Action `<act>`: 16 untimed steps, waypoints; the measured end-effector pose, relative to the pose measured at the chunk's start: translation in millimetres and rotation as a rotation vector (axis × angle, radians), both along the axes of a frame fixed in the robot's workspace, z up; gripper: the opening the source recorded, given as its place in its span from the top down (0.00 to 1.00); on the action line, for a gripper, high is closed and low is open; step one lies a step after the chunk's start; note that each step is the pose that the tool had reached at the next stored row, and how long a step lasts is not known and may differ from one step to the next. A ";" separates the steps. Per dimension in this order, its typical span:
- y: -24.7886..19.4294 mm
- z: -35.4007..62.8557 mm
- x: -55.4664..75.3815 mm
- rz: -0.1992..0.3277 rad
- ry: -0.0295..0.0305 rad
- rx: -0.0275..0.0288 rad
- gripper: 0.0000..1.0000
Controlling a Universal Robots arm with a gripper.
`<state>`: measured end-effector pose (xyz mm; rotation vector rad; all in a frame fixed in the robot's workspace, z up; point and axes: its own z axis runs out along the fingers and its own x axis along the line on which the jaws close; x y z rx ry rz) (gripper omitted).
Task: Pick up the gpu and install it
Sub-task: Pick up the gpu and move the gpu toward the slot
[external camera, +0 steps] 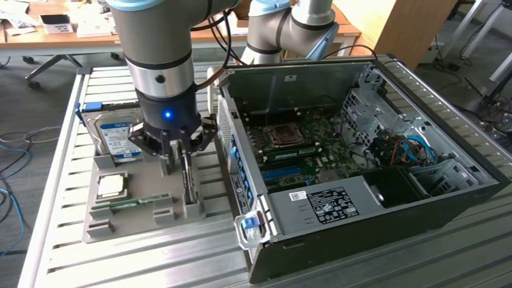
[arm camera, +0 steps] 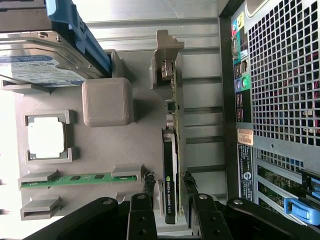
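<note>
Starting closest in the exterior view: slatted metal surface [external camera: 120, 264], with a gray parts tray [external camera: 132, 225] at roughly 8 o'clock of the picture and an open PC case [external camera: 448, 180] lying on its side just off the tray's 3 o'clock edge. Nearest on the tray, a green memory stick [external camera: 132, 204] on its long edge in its slot, then a square CPU chip [external camera: 112, 185] at 12 o'clock of that. Spotted the gpu [external camera: 189, 183] standing on its long edge in a slot along the tray's 3 o'clock side, right by the case. Gripper [external camera: 179, 157] straight over it, fingers [arm camera: 148, 192] dropped down either side of the card. Set narrow, straddling it, but with a sliver of gap on one side in the wrist view, so not clamped. Further back, at 11 o'clock of the gripper, a silver hard drive [external camera: 116, 135] with a blue label propped at the tray's far end. Inside the case, a motherboard [external camera: 308, 150] facing up.
</note>
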<state>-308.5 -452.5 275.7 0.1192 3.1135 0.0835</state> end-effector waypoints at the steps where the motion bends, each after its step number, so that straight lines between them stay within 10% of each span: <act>1: 0.0 0.0 0.0 0.000 0.0000 0.0001 0.64; 16: 0.1 -5.8 0.1 0.000 0.0001 0.0000 0.64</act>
